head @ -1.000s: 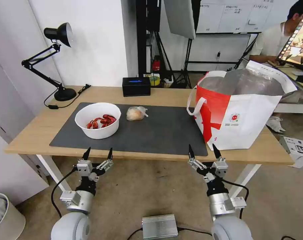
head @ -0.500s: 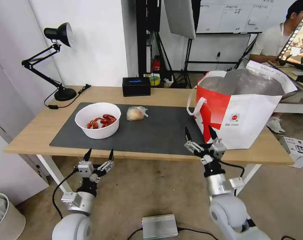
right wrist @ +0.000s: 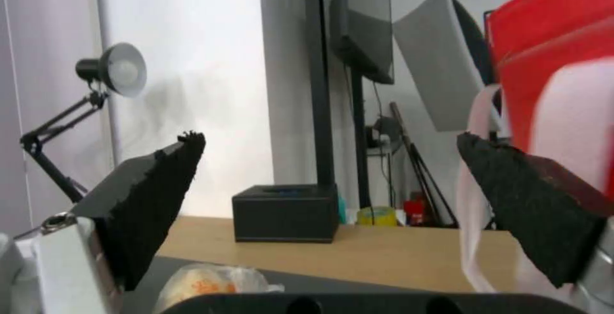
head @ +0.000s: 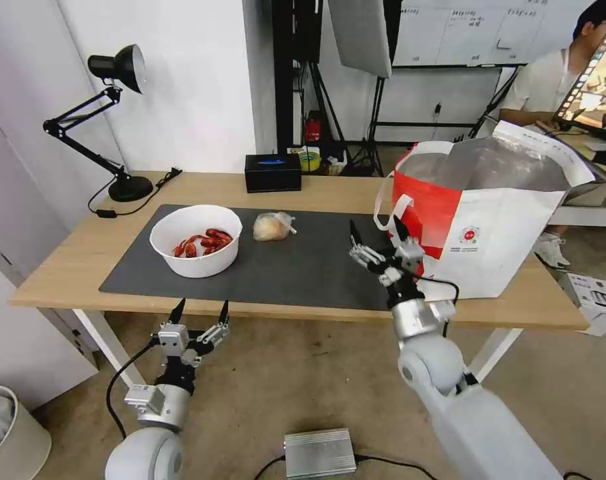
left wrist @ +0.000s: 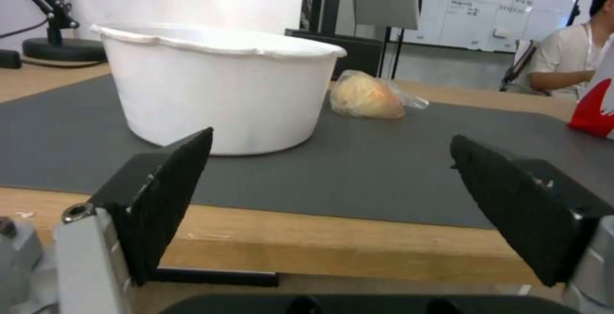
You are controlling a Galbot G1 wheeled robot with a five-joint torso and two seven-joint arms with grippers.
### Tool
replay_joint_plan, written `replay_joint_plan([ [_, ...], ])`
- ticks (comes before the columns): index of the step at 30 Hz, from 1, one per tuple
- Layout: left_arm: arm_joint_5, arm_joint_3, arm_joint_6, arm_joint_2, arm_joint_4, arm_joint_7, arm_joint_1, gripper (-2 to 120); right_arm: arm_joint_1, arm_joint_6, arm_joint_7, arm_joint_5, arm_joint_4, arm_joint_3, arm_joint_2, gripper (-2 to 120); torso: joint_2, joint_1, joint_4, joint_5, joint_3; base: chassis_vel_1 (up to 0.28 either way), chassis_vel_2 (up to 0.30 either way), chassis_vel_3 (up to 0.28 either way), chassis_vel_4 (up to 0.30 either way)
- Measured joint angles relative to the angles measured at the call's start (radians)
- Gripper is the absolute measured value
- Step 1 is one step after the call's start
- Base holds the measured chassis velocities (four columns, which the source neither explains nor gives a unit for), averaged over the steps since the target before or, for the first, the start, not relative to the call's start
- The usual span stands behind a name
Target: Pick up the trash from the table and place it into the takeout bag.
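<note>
- The right gripper hovered over the dark grey mat near the desk's right half, its fingers spread apart and empty.
- Just beside it stood the takeout bag, upright at the desk's right end, mouth open, one white strap handle hanging close to the right finger.
- The left gripper hovered just in front of the desk's front edge, fingers apart, holding nothing.
- The white bowl with red crayfish sat on the mat's left part, near the front edge.
- The small clear bag with a tan lump lay just beside the bowl, toward the mat's back edge, with bare mat between it and the right gripper.
- A black tissue box stood at the desk's back edge; a black desk lamp occupied the back left corner.
</note>
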Motion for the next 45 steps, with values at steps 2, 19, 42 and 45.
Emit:
replay_joint_plan([
  [2,0.0,0.0,-0.001,-0.002,0.002,0.0,0.0,100,0.02,-0.001,-0.003,0.001,-0.022,-0.009,0.005,100,0.0,0.0,-0.0001,0.0001,0.0,0.0,0.0,0.0,0.0],
  [19,0.0,-0.019,-0.014,-0.002,0.003,0.0,0.015,100,0.262,-0.007,-0.013,0.039,-0.249,-0.149,0.053,99,0.0,0.0,-0.0001,0.0,0.0,0.0,0.0,0.0,0.0],
  [42,-0.004,-0.025,-0.018,-0.013,0.006,0.002,0.006,100,0.53,-0.022,-0.035,0.086,-0.552,-0.275,0.175,99,0.0,0.0,0.0,0.0,0.0,0.0,0.0,0.0,0.0],
  [45,-0.004,-0.025,-0.018,-0.014,0.007,0.002,0.005,100,0.551,-0.022,-0.047,0.087,-0.585,-0.284,0.189,99,0.0,0.0,0.0,0.0001,0.0,0.0,0.0,0.0,0.0],
])
